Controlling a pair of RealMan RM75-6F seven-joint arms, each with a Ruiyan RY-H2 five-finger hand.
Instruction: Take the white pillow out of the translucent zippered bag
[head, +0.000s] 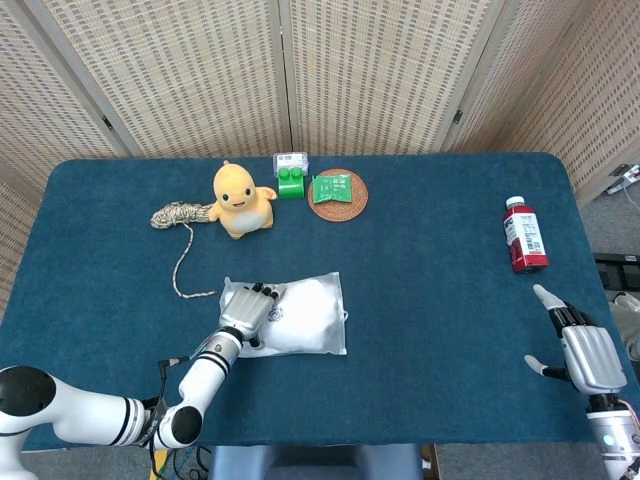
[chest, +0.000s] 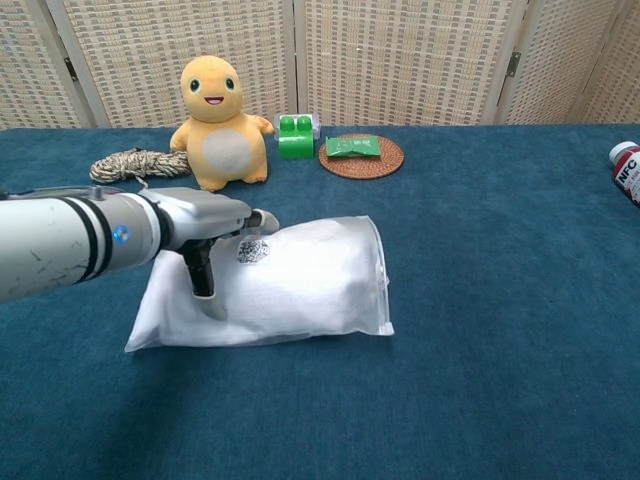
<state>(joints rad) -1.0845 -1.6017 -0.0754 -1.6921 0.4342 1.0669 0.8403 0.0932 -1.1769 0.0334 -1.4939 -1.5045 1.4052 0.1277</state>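
The translucent zippered bag (head: 305, 315) (chest: 300, 275) lies flat on the blue table, front centre-left, with the white pillow filling it. Its zipper end (chest: 383, 275) faces right and looks closed. My left hand (head: 245, 308) (chest: 205, 225) rests on top of the bag's left half, fingers laid over the top and the thumb pressing down into its front. My right hand (head: 580, 350) hovers at the table's front right corner, far from the bag, fingers spread and empty. It shows only in the head view.
Along the back stand a yellow plush toy (head: 240, 198), a coil of rope (head: 178, 215), a green block (head: 291, 180) and a wicker coaster holding a green packet (head: 338, 195). A red bottle (head: 523, 235) lies at the right.
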